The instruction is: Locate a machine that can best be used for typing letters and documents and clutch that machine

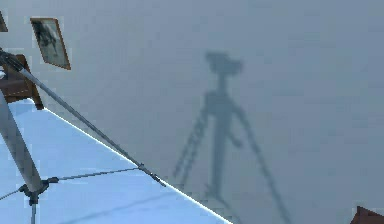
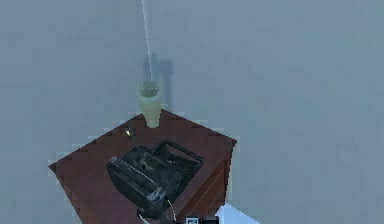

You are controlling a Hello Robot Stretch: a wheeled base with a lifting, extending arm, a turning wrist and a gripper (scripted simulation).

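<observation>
The gripper (image 2: 152, 207) shows at the wooden table's (image 2: 85, 166) near edge. A dark machine (image 2: 150, 170), probably the typing machine sought, lies mid-table right behind it, so I cannot tell the state of its jaws or whether it holds anything. A pale vase (image 2: 150, 104) stands at the table's far side. A careless lift or sweep could topple it or drag the machine off the edge. No print is legible.
</observation>
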